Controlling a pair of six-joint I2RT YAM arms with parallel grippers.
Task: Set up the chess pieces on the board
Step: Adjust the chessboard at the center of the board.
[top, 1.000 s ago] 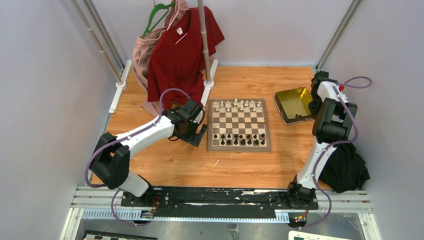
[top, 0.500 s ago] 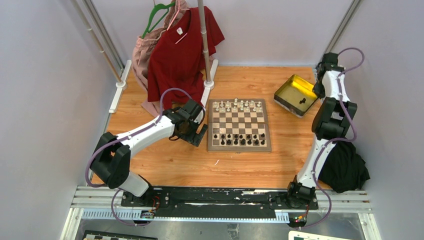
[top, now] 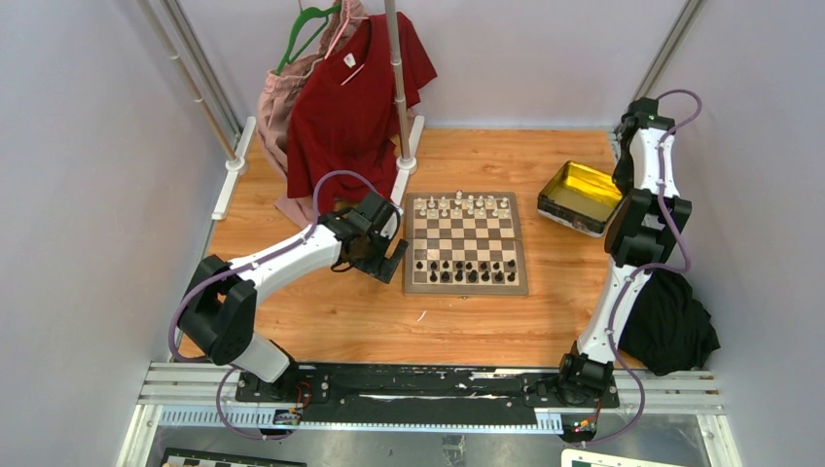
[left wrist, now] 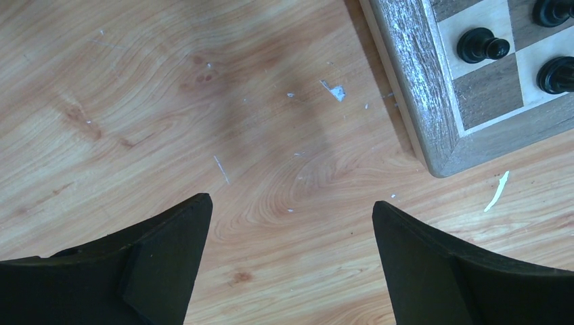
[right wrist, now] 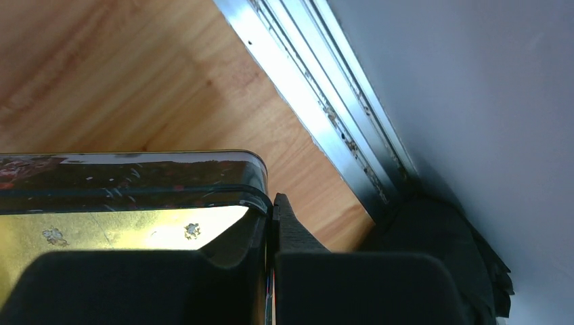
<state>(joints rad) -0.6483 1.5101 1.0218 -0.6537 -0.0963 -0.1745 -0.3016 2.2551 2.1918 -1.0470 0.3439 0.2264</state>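
Observation:
The board (top: 465, 285) lies mid-table. White chess pieces (top: 465, 205) stand in its far rows and black chess pieces (top: 465, 269) in its near rows. My left gripper (top: 385, 259) hangs open and empty over bare wood just off the board's near-left corner. In the left wrist view (left wrist: 291, 206) that corner (left wrist: 420, 101) and a few black pieces (left wrist: 480, 46) show. My right gripper (top: 620, 183) is shut on the right wall of the yellow-gold metal tray (top: 576, 199), which is tilted. The right wrist view (right wrist: 271, 203) shows the fingers pinching the tray's rim (right wrist: 135, 162).
A red shirt (top: 350, 107) and a pink garment hang on a rack (top: 397, 88) at the far left. A black cloth (top: 676, 331) lies at the right edge. A metal rail (right wrist: 318, 108) runs along the wall beside the tray.
My right gripper has lifted and tilted the tray by its wall. A black piece seen inside it half a second ago no longer shows. The left arm has not moved.

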